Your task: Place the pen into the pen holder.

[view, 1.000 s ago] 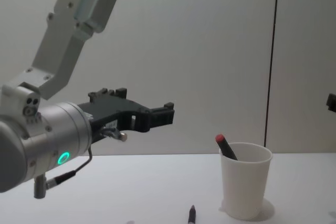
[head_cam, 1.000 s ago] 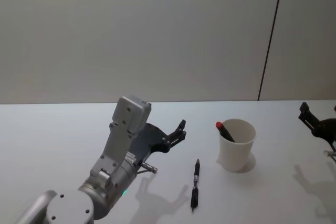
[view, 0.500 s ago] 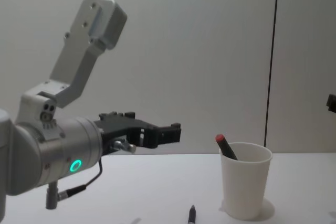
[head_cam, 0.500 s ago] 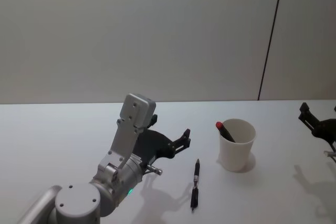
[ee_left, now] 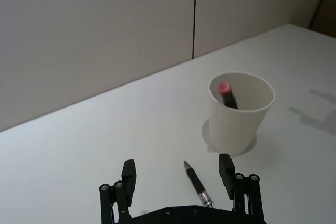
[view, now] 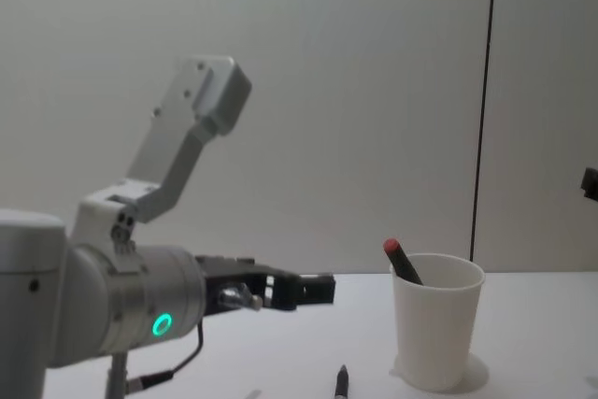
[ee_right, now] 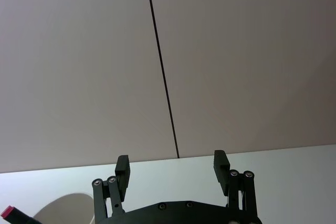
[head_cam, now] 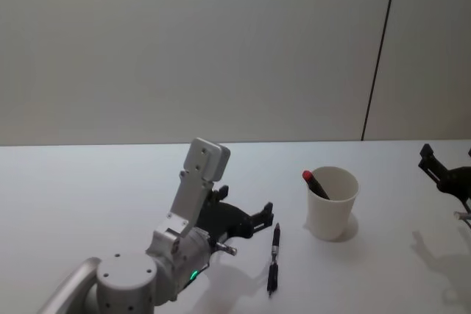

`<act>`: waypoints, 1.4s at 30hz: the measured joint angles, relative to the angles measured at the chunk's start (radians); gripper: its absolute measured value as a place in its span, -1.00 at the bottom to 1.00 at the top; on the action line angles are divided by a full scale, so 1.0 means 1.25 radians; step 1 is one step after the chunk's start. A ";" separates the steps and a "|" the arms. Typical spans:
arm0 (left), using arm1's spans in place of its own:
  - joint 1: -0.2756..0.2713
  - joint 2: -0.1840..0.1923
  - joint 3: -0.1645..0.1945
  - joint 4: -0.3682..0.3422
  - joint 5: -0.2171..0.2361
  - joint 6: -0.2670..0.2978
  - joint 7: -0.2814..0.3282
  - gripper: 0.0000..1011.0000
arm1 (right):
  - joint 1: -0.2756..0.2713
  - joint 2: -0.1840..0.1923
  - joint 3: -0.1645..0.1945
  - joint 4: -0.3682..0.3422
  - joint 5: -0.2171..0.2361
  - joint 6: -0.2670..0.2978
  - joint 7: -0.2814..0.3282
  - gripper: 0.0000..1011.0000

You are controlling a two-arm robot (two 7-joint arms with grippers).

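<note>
Head view: slim black pen [head_cam: 273, 259] flat on smooth white table [head_cam: 88, 182], toward near edge, beside tapered paper pen holder [head_cam: 332, 207] with red-capped marker [head_cam: 315, 184] inside. Left wrist view: left gripper [ee_left: 177, 171] spread wide near pen. Right wrist view: right gripper [ee_right: 171, 167] spread wide too.

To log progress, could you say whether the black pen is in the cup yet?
Out: the black pen lies flat on the table beside the cup.

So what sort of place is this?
Probably a robot test bench: a plain white table against blank grey wall panels, a paper cup and a pen as props, the left gripper open near the pen, the right gripper parked at the right.
</note>
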 joint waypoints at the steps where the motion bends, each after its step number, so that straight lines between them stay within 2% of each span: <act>1: -0.003 -0.004 0.001 0.008 -0.001 0.011 -0.002 0.99 | 0.000 0.000 0.000 0.000 0.000 0.000 0.000 0.98; 7: -0.020 -0.021 0.007 0.044 0.002 0.043 -0.017 0.99 | 0.000 0.000 0.000 0.000 0.000 0.000 0.000 0.98; 13: -0.047 -0.042 0.016 0.098 0.026 0.070 -0.053 0.99 | 0.000 0.000 0.000 0.000 0.000 0.000 0.000 0.98; 28: -0.099 -0.084 0.035 0.211 0.078 0.094 -0.115 0.99 | 0.000 0.000 0.000 0.000 0.000 0.000 0.000 0.98; 42: -0.112 -0.097 0.041 0.244 0.102 0.121 -0.115 0.99 | 0.000 0.000 0.000 0.000 0.000 0.000 0.000 0.98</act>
